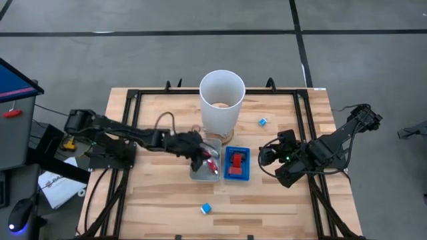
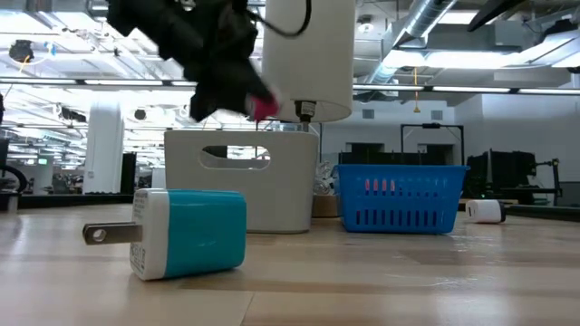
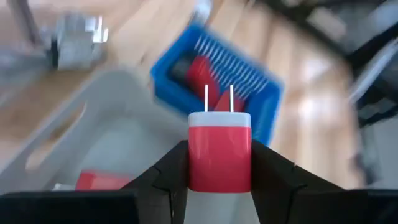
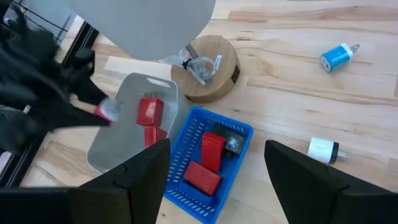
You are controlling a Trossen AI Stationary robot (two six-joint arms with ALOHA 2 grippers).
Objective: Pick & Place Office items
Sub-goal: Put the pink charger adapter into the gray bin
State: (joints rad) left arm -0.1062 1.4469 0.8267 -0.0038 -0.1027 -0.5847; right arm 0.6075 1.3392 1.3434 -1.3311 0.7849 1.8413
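We see the grey tray (image 1: 198, 175) right under the left fingers (image 3: 168, 180), with the blue tray (image 1: 237, 177) touching its far side, just ahead of the right fingers (image 4: 143, 174). Beyond both pairs of fingers the tall white lamp (image 1: 217, 117) stands upright on its round wooden base (image 4: 217, 62), all on the wooden table (image 1: 280, 207).

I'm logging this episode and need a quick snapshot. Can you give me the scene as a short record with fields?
left gripper: shut on red charger, above the grey tray
right gripper: open, empty, waiting beside the blue basket
grey tray contents: red pieces
blue basket contents: red blocks and a dark piece
loose on table: blue charger near the front edge, another by the white lamp
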